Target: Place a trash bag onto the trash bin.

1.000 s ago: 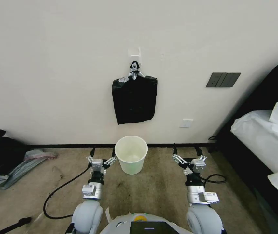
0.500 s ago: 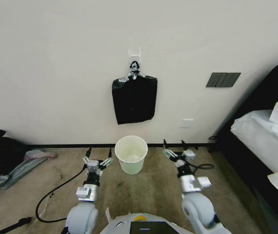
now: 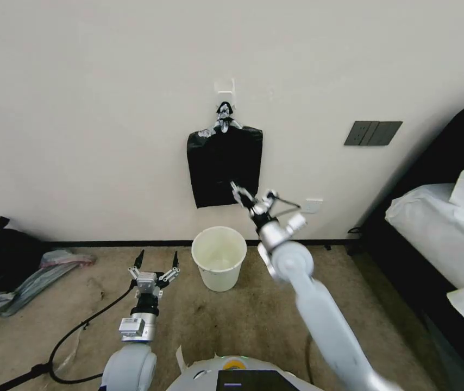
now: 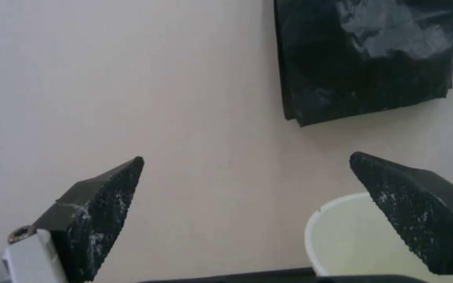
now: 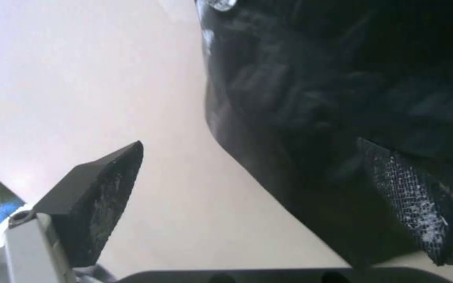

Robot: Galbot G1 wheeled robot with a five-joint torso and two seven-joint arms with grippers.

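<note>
The black bundle (image 3: 224,165) on the wall is cut off in both wrist views, and whether the right hand (image 3: 249,197) touches its lower corner is hard to tell; that hand is spread wide, holding nothing; the left hand (image 3: 155,264), equally open and empty, hovers low beside the white, round trash bin (image 3: 219,258) on the carpet (image 3: 107,304).

Pale grey-white rounded arms end in silver wrist blocks; the left claw (image 3: 155,262) and right claw (image 3: 251,196) carry black, wedge-shaped textured fingers (image 4: 100,214), black cables trailing behind.
</note>
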